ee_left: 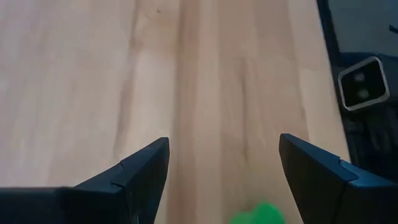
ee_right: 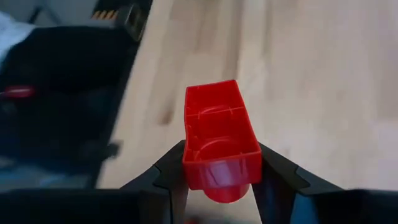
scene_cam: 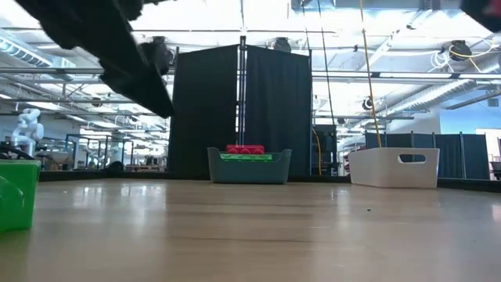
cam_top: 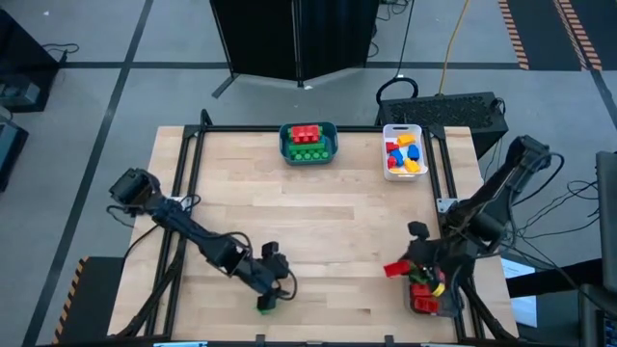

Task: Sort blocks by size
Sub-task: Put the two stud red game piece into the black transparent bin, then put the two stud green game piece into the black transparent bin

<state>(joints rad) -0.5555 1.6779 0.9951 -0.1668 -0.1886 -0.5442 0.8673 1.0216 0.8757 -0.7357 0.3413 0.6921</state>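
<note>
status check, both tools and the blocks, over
Right tool holding red block, near table's right front corner. Left tool open over green block at front edge. Teal bin and white bin hold sorted blocks. Path clear.

Wooden table point(cam_top: 318, 231), teal bin point(cam_top: 308, 144), white bin point(cam_top: 403, 152), green block point(cam_top: 265, 305)

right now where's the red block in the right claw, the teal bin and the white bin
red block point(ee_right: 220, 140): right wrist view, on its hollow underside, between the claw's fingers
teal bin point(cam_top: 285, 150): high view, on its left rim
white bin point(scene_cam: 383, 172): low view, on its front wall
</note>
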